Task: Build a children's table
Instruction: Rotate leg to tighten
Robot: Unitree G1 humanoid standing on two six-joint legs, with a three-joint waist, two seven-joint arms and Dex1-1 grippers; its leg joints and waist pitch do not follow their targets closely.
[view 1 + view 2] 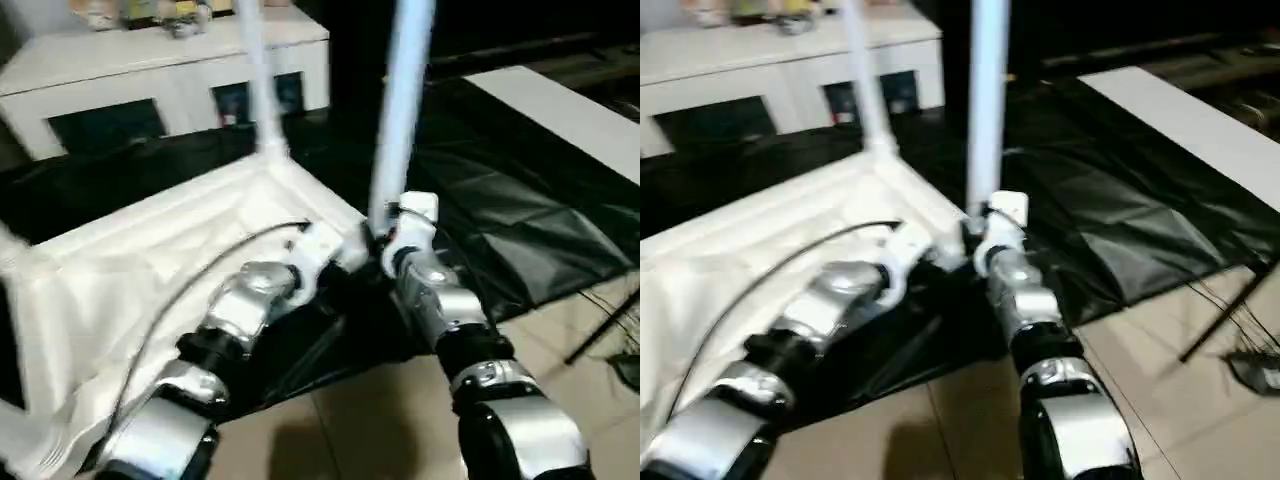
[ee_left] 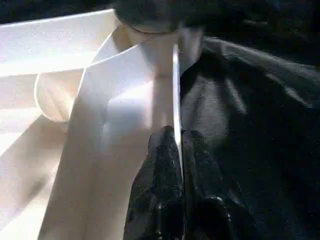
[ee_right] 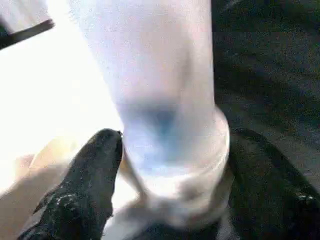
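1. The right gripper (image 3: pixel 165 165) has its two black fingers (image 3: pixel 87 175) spread wide on either side of the near leg (image 1: pixel 400 110), right at the base where the leg enters the corner socket. One finger looks close to the tube, but I cannot tell whether either presses on it.
2. The left gripper (image 2: pixel 175 150) is pinched closed on the thin raised rim of the tabletop (image 1: pixel 150 260), just beside that same socket.
3. The tabletop lies upside down on the black-covered work table (image 1: pixel 500 200), its near corner inside the table's edge toward the robot. The near leg stands upright in this corner; a second leg (image 1: pixel 255 70) stands in the corner beyond it, toward the white cabinet (image 1: pixel 150 80).
4. Risks, as I judge them:
   - If the near leg is not fully seated, it may lean or drop out of the socket once the right fingers leave it.
   - Pushing on the leg could tip or slide the tabletop off the work table, should the thin rim slip from the left grip.
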